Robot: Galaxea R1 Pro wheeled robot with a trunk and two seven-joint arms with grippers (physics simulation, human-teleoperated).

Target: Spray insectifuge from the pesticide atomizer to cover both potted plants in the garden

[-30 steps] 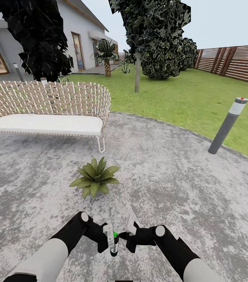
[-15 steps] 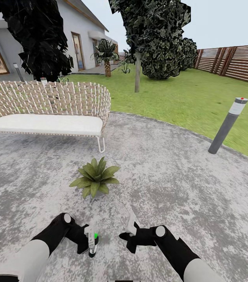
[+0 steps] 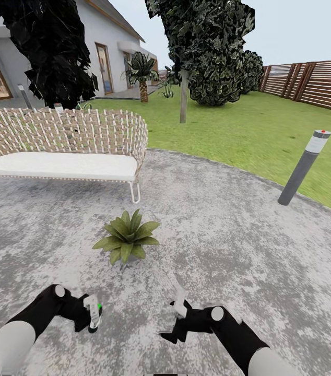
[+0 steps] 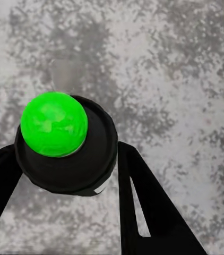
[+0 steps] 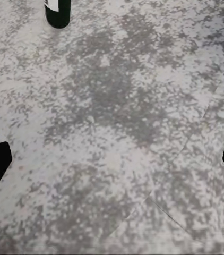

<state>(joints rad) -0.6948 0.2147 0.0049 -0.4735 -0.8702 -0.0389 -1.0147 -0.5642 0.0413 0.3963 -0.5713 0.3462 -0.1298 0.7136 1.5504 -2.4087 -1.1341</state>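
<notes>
One potted plant (image 3: 127, 241) stands on patio (image 3: 238, 250).

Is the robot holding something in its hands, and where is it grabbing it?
Yes. The left gripper holds the pesticide atomizer, its fingers pinching the dark body just below the green top. The right gripper is open and holds nothing.

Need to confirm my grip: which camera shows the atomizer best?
The left wrist view: the pesticide atomizer sits large between the left gripper fingers, its top green. The head view shows it small; the right wrist view catches a dark bottle base, probably it.
</notes>
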